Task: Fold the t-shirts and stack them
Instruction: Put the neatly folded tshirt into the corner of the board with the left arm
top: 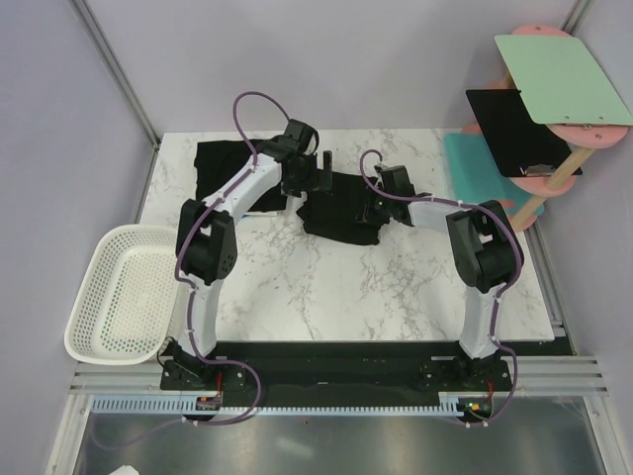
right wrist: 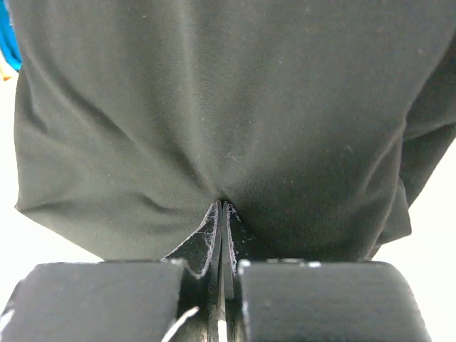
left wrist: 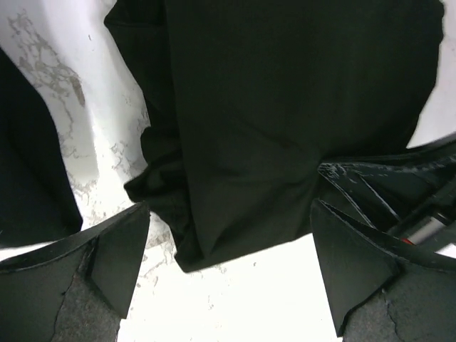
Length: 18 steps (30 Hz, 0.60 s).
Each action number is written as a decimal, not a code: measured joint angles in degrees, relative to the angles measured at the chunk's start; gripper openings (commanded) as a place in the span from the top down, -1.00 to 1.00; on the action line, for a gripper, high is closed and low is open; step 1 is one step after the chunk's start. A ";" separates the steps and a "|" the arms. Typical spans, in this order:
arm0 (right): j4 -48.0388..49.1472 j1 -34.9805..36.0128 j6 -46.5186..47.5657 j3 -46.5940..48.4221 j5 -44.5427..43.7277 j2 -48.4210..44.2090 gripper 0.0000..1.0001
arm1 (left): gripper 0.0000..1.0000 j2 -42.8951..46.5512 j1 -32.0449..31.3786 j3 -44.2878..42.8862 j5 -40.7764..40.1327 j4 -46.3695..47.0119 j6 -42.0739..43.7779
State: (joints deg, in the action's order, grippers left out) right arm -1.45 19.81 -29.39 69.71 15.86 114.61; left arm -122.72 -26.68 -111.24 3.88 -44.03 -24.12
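The right gripper [right wrist: 221,208] has its two fingers pressed tight together. They pinch a bit of a shirt [right wrist: 214,107]. The black cloth bunches into little folds right at the finger tips.

The left gripper [left wrist: 229,206] has its fingers wide apart, and nothing is held between them. It hangs over the same shirt, above its left part. The cloth lies mostly smooth below it.

This shirt lies fairly flat on the white stone table [top: 346,287], near the middle of the back half. The two grippers are close to each other, one at each side of the shirt.

The other shirt [top: 223,173] is black too. It lies flatter at the back left of the table, partly under the left arm. A strip of white table shows between the two shirts.

A white basket [top: 119,292] full of little holes sits at the left edge of the table. A blue-green mat [top: 473,163] lies by the back right corner. Next to it is a pink stand [top: 603,136] with a flat black board [top: 509,129] and a light green board [top: 564,79] on it.
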 measured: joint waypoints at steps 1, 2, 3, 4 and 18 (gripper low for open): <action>-0.15 0.00 0.22 0.00 -0.48 -0.09 1.00 | -0.99 -0.68 0.17 -0.09 0.57 0.46 0.00; -0.37 -0.04 0.39 0.00 -0.96 -0.22 1.00 | -0.99 -1.53 0.35 -0.11 0.98 0.83 0.00; -0.55 -0.11 0.61 -0.07 -1.40 -0.35 1.00 | -0.99 -2.36 0.57 -0.13 1.20 1.16 0.00; -0.66 -0.24 0.74 -0.22 -1.81 -0.52 1.00 | -0.99 -3.28 0.79 -0.13 1.38 1.36 0.00; -0.94 -3.58 1.84 -2.21 -3.17 -2.10 1.00 | -0.93 -7.82 3.26 6.91 10.05 12.94 -2.67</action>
State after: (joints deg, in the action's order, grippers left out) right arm -2.39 16.23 -27.55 67.51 12.69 112.51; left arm -130.54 -23.42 -104.33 13.93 -31.09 -26.79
